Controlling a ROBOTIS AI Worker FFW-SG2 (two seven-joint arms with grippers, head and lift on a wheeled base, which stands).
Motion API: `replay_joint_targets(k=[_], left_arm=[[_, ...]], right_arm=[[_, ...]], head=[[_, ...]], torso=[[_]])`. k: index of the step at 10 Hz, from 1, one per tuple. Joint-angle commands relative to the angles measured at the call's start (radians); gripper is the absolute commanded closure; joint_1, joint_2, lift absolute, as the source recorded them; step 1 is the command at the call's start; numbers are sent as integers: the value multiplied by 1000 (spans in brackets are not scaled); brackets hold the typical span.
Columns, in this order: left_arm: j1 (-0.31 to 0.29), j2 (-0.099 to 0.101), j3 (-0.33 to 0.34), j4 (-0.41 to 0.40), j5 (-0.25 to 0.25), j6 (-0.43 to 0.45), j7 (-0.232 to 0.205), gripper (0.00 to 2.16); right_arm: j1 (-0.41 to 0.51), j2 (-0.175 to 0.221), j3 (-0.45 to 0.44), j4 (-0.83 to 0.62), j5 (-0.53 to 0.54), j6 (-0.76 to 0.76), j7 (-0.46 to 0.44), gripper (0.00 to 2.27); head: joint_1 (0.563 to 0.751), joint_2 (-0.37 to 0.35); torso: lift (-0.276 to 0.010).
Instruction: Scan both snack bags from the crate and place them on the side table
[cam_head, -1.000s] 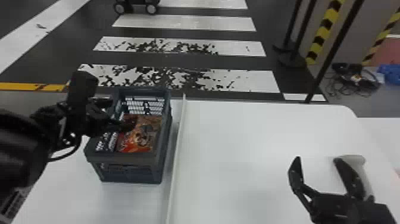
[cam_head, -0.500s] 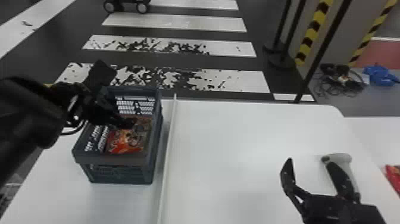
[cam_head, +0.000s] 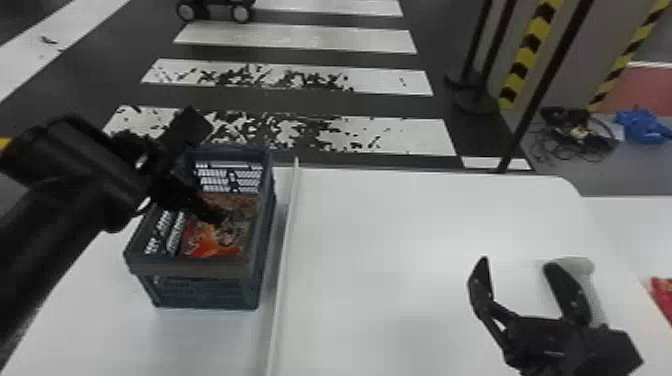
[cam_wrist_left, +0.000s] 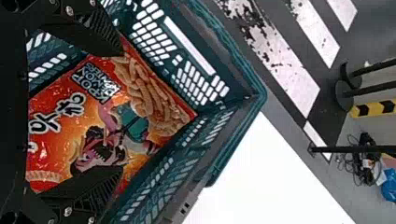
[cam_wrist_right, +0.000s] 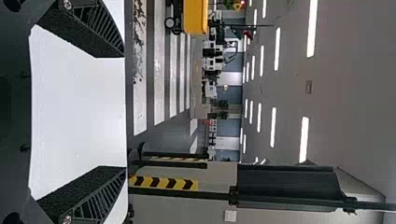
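My left gripper (cam_head: 215, 217) reaches over the crate (cam_head: 200, 270) from the left, its tips above the snack bag (cam_head: 215, 242) lying inside. The left wrist view has the left gripper (cam_wrist_left: 116, 109) open, one finger on each side of the orange-red snack bag (cam_wrist_left: 135, 119), not closed on it. The crate (cam_wrist_left: 233, 112) surrounds the bag. Over the table's right part, my right gripper (cam_head: 517, 264) stands open and idle; in its wrist view, the right gripper (cam_wrist_right: 123, 112) holds nothing. A pale scanner (cam_head: 582, 267) lies beside its right finger. A red packet (cam_head: 662, 297) is cut by the right edge.
A thin white strip (cam_head: 285, 260) runs along the white table (cam_head: 400, 280) just right of the crate. At the right, another white surface (cam_head: 620, 220) adjoins the table. Black posts (cam_head: 545, 90) and cables (cam_head: 575, 132) are beyond the far edge.
The head view has turned slightly right, bringing the red packet into sight. My left gripper has shifted a little right and nearer over the bag. The right gripper remains open.
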Motion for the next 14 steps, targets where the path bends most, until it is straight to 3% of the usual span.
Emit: replay_joint_targets(k=[1,4,6,7,9,10,11,14], left_arm=[[-20,-47,-9,104,-48,-36,0,137],[-45,-129,-52,233,-138,-171,-8,140],[-49,-194,-38,317,-249,-260,-29,137],[-49,-206,-24,336,-276,-276,-36,137],[-49,-208,-21,356,-290,-276,-40,137],[-48,-206,4,357,-293,-276,-54,137],[-43,-208,47,356,-327,-276,-72,137],[-38,-208,62,383,-353,-273,-71,178]], right_arm=[[-3,2,4,2,-7,2,0,63],[-5,2,6,3,-15,6,0,63],[-6,2,6,3,-19,6,0,63],[-5,2,6,6,-22,9,0,63],[-6,2,6,13,-29,6,0,63],[-8,2,6,16,-29,9,0,63],[-11,2,6,19,-29,9,0,63],[-16,2,7,33,-29,6,1,63]], head=[[695,-36],[695,-50],[695,-73],[695,-86],[695,-94],[695,-91],[695,-87],[695,-61]], torso=[[-98],[-98],[-98],[-98],[-98],[-98],[-98],[-98]])
